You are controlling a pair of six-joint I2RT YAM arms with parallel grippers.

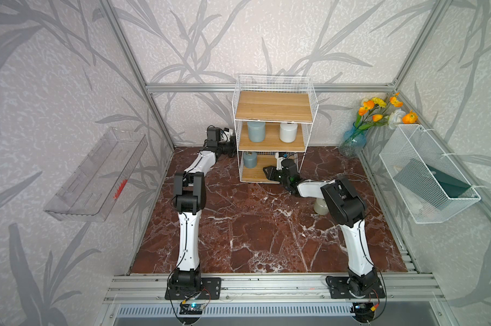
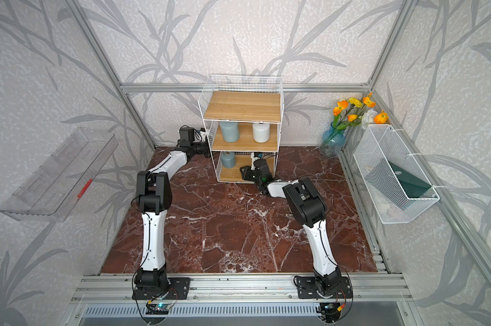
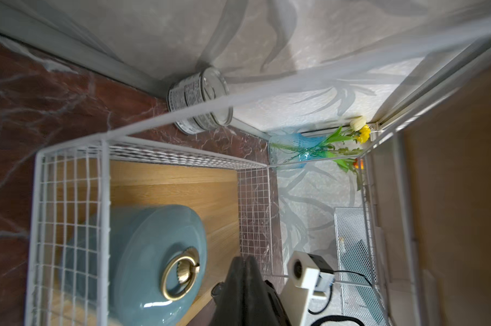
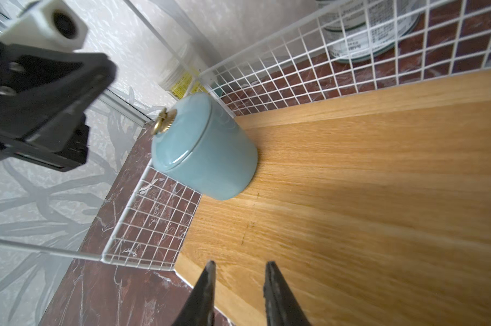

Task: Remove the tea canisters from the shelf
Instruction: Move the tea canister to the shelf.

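The shelf [image 1: 273, 108] stands at the back of the table. On its middle board are a blue-grey tea canister [image 1: 256, 131] and a white one [image 1: 288, 132]. A second blue-grey canister [image 1: 250, 159] [image 4: 207, 152] stands upright on the bottom board's left. A beige canister [image 1: 319, 208] sits on the table, half hidden under my right arm. My left gripper [image 3: 245, 261] is shut on nothing, at the shelf's left side beside that lower canister [image 3: 142, 254]. My right gripper [image 4: 240, 265] is open and empty over the bottom board's front edge, apart from the canister.
A silver printed tin [image 3: 199, 100] lies behind the shelf by the back wall. A blue vase of flowers [image 1: 351, 141] stands in the back right corner. A white mesh basket [image 1: 427, 175] hangs on the right wall, a clear tray [image 1: 97, 175] on the left wall.
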